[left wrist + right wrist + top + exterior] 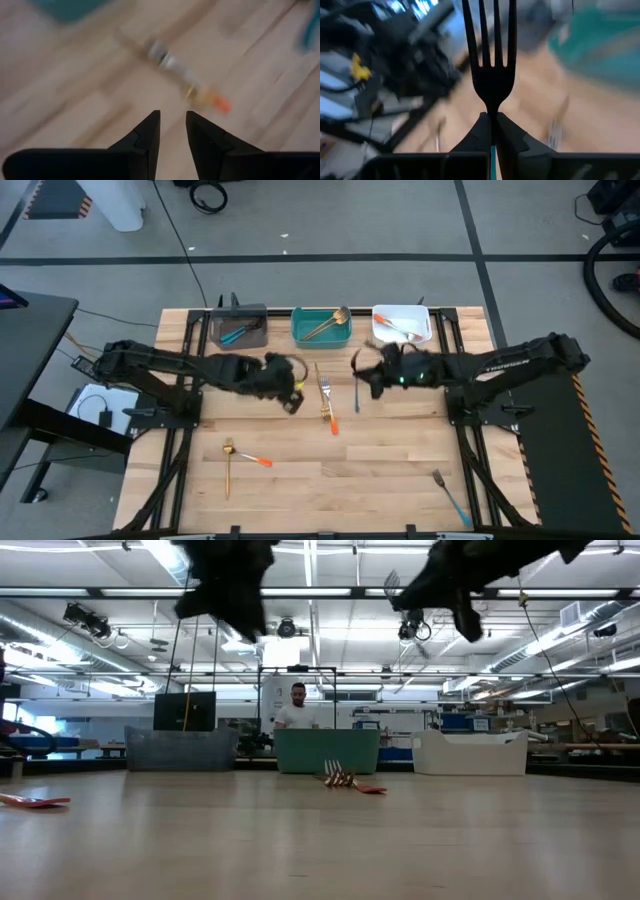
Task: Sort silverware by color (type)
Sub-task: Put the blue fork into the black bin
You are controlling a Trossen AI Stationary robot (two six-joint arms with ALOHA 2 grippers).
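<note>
My right gripper (360,376) is shut on a blue-handled fork (490,65) with a dark head, high above the table's middle; it also shows in the low view (440,585). My left gripper (295,402) is open and empty above the table, its fingers (150,127) just left of an orange-handled fork (333,420) and a gold fork (324,392) that lie together flat on the wood. A grey bin (240,327) holds blue utensils, a teal bin (320,328) gold ones, and a white bin (402,323) orange-handled ones. My right gripper pinches the fork between its two fingers at the neck (492,114), where the dark head meets the blue handle. The tines stand out beyond the fingertips and the blue handle (357,402) runs back toward the table's near edge. The fork is lifted clear of the table.
A gold fork (228,465) and an orange-handled utensil (255,460) lie at the near left. A blue-handled fork (450,495) lies at the near right. The three bins stand in a row at the far edge. A person (297,710) stands beyond the table.
</note>
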